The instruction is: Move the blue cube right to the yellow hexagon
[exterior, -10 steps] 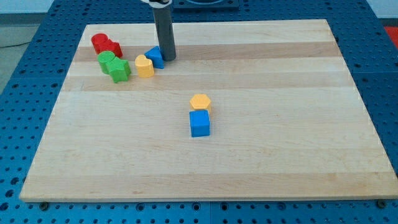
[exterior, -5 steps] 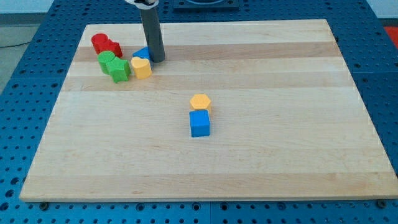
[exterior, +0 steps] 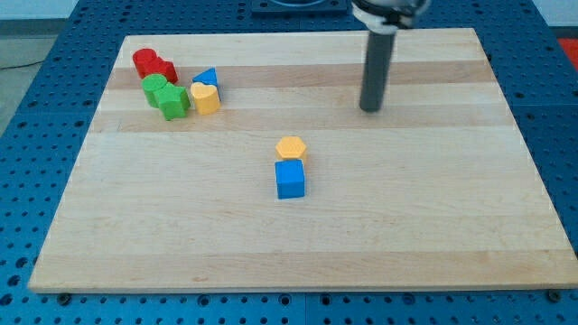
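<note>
Wooden table [exterior: 433, 226] on blue pegboard. Blue cube [exterior: 290, 180] touching yellow hexagon [exterior: 291, 148], just below. My tip [exterior: 370, 108] upper right of hexagon, apart; no hand fitted.

A straight, dark grey cylindrical rod runs from a wider black collar with a pale rim to my tip [exterior: 370, 109].

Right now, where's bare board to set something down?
Free: the whole strip at the view's bottom below the blue cube, and the view's right beyond my tip. Crowded: the view's top-left cluster around the green block.
</note>
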You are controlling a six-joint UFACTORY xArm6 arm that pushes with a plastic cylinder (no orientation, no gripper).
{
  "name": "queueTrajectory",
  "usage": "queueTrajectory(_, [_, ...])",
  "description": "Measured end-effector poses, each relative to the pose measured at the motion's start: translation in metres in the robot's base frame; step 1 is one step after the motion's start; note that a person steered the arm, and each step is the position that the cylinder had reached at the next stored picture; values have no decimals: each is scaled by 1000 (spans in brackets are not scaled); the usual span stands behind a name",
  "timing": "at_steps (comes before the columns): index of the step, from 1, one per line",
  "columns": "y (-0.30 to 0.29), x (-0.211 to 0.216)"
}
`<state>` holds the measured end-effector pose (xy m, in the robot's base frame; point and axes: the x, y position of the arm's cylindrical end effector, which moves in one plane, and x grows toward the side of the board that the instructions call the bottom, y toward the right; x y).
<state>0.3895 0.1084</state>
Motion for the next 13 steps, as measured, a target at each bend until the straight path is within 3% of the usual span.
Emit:
queueTrajectory(1, [5, 58])
queueTrajectory(3, [-57, 176])
queueTrajectory(4, [-94, 177])
queueTrajectory(6, [-141, 138])
queueTrajectory(8, [-160, 116])
queueTrajectory(13, [-98, 95])
